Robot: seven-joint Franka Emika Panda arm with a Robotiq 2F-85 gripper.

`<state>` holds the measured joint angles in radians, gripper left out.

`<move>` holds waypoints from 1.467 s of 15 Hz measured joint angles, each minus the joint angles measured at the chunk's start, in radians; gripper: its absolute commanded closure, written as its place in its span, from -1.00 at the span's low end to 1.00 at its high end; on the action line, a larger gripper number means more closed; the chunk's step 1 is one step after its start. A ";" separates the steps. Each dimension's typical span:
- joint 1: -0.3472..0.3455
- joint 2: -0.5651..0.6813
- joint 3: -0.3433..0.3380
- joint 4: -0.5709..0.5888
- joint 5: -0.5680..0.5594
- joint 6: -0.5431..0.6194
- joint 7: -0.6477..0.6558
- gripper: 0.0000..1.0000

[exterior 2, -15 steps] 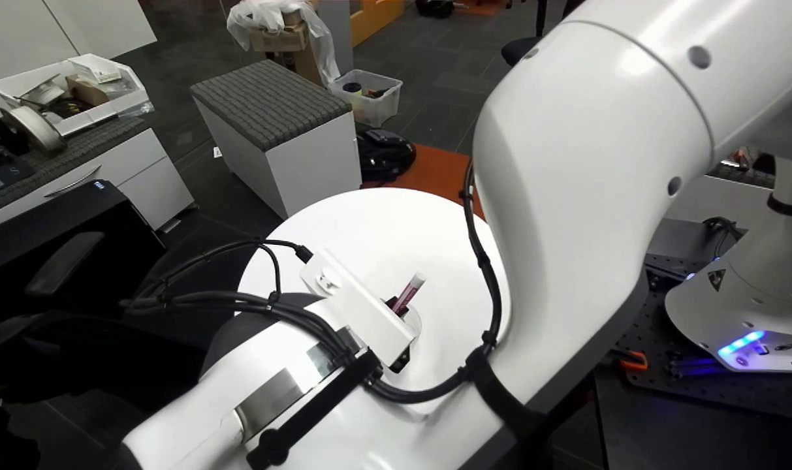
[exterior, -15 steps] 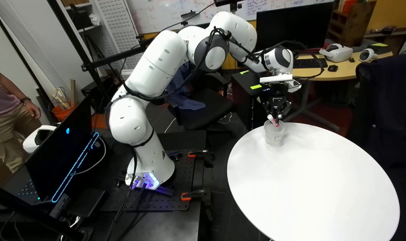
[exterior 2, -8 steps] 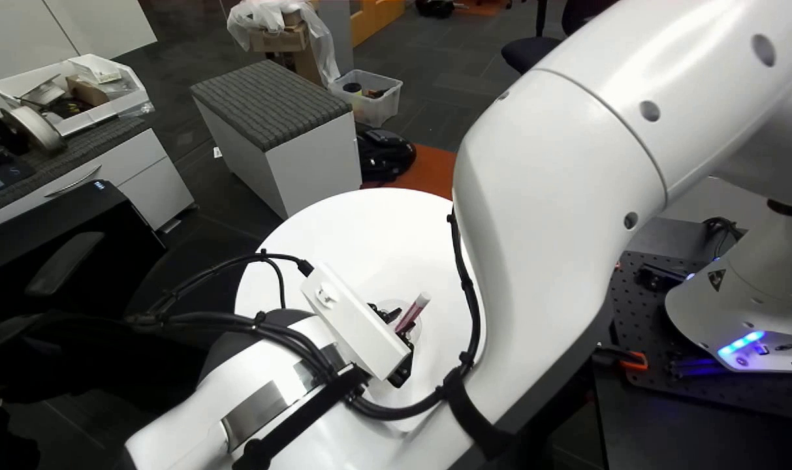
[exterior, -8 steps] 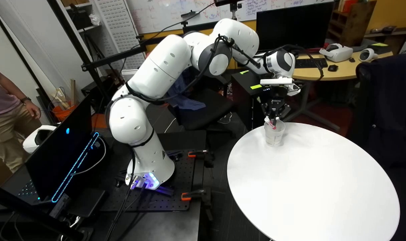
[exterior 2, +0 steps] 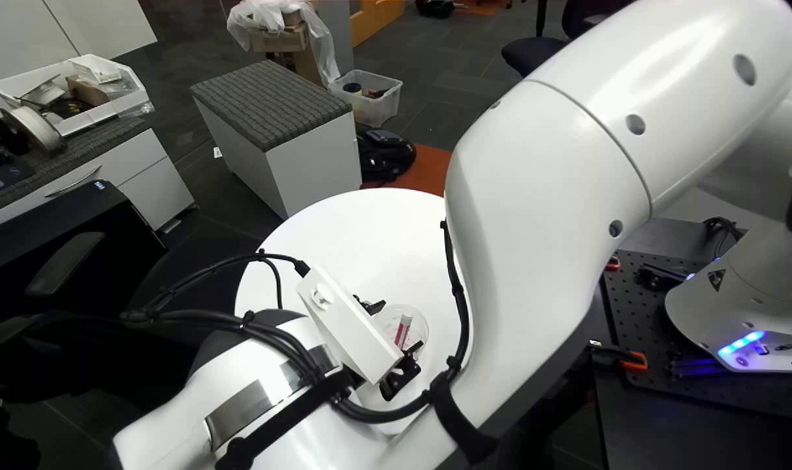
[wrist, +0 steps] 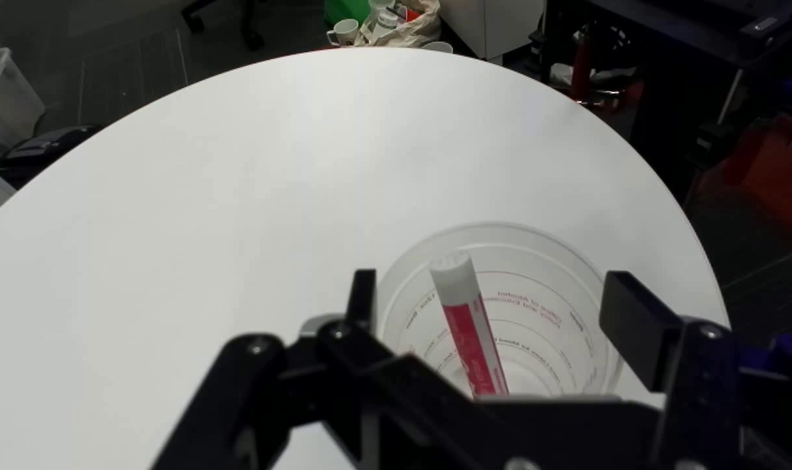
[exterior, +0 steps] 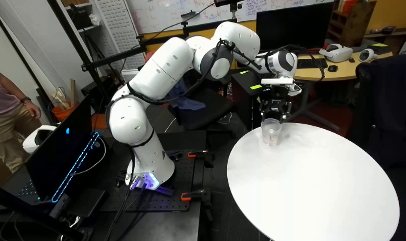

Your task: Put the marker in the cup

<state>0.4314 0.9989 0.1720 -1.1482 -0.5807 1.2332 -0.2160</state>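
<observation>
- Marker (wrist: pixel 471 329): inside the cup, tilted, white end uppermost, red body below. In the wrist view the gripper hides its lower end. Whether it leans on the wall cannot be judged.
- Cup (wrist: pixel 565 281): clear tumbler, upright, printed rings and lettering on the wall. In an exterior view the marker's white end shows through the side, below the rim.
- Gripper (wrist: pixel 497 312): black Robotiq, fingers (wrist: pixel 637 326) spread wide, one to each side of the cup's mouth as seen from the wrist. Marker apart from both. Finger contact with the cup: cannot tell.
- Round white table (exterior: pixel 316 184): cup stands on it, near the edge.
- Franka Panda arm (exterior: pixel 169 60): white, extended from its base on a black worktop (exterior: pixel 176 224) to above the cup.
- Also on the worktop: laptop (exterior: pixel 60 147), screen raised. Person (exterior: pixel 5 87) stands past it, partly in frame.
- Behind, in an exterior view: desk (exterior: pixel 348 72) bearing monitor (exterior: pixel 293 26), keyboard (exterior: pixel 311 63), mouse (exterior: pixel 332 68) and VR headset (exterior: pixel 336 53); whiteboard (exterior: pixel 156 13) with handwriting.
- On the floor, in an exterior view: clear plastic bin (exterior 2: pixel 375 114), black backpack (exterior 2: pixel 384 153) near it.
</observation>
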 measured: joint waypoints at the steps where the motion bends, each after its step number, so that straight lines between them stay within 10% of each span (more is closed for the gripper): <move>1: 0.000 0.000 -0.001 0.006 0.000 -0.004 0.001 -1.00; 13: -0.094 -0.146 -0.010 -0.031 0.043 0.035 0.090 -1.00; 22: -0.283 -0.400 -0.057 -0.349 0.222 0.535 0.203 -1.00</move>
<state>0.1489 0.5992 0.1149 -1.4977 -0.3592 1.7677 -0.0126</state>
